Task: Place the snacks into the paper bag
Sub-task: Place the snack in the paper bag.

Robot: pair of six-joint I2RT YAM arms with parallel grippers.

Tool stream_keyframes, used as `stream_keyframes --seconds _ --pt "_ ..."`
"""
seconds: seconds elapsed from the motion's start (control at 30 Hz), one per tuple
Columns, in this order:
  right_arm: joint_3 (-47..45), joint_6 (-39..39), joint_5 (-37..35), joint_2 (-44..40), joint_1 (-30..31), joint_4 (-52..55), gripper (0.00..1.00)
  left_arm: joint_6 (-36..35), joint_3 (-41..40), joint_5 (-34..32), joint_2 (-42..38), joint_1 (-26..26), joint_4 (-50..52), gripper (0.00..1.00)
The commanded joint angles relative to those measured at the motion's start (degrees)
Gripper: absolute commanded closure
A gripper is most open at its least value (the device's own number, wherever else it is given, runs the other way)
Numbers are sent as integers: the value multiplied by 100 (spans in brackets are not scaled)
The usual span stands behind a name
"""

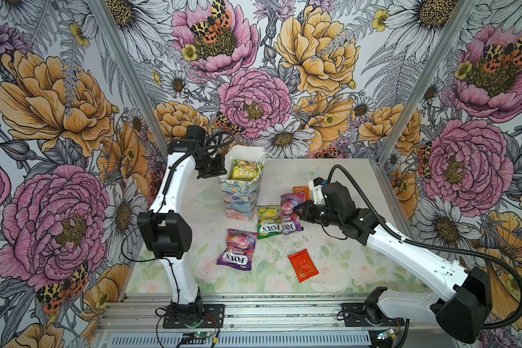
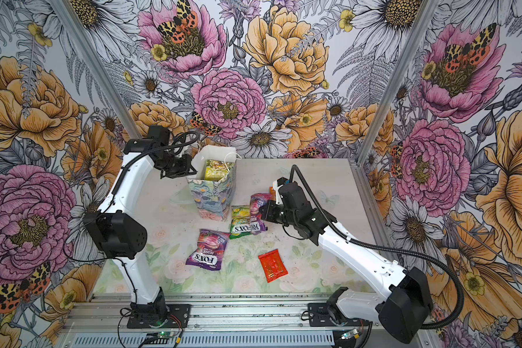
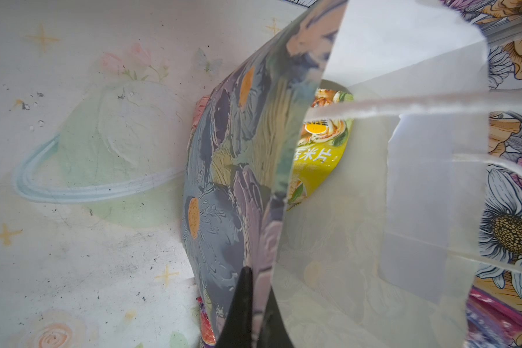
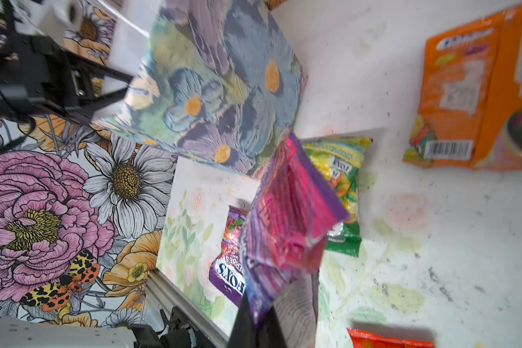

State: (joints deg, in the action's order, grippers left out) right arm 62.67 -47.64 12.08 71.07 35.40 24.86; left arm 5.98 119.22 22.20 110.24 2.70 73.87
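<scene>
Light bright, even, diffuse, overhead; both top views sharp, colours saturated. Shadows soft, short: faint one beside small glossy red packet point(image 1: 303, 265) on pale floral tabletop point(image 1: 359, 271), on base side of right claw point(image 1: 297, 212). Right wrist view: crinkly purple-pink packet point(image 4: 290, 223) in claw's grip smeared, blurred; flat orange packet point(image 4: 470, 90) beyond claw soft. Left wrist view: white cord handle point(image 3: 404, 104) past left claw point(image 3: 259, 301) defocused; pastel flower-print paper bag point(image 3: 238, 150) wall bowed by lens.

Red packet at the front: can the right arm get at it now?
Likely reachable, but not to grasp yet. The red packet lies alone on bare table, nothing over it; the right arm's jaws are shut on a purple packet.
</scene>
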Motion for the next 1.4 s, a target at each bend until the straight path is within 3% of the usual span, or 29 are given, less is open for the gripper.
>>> stream_keyframes --seconds 0.0,0.87,1.37 --pt "649 593 -396 182 -151 -100 100 4 -57 211 -186 -7 -153 100" --pt "4793 2194 -987 2594 -660 -13 100 3 -83 244 -187 29 -175 100" --pt "7469 2175 -521 4474 -581 321 100 -2 -82 283 -169 3 -177 100"
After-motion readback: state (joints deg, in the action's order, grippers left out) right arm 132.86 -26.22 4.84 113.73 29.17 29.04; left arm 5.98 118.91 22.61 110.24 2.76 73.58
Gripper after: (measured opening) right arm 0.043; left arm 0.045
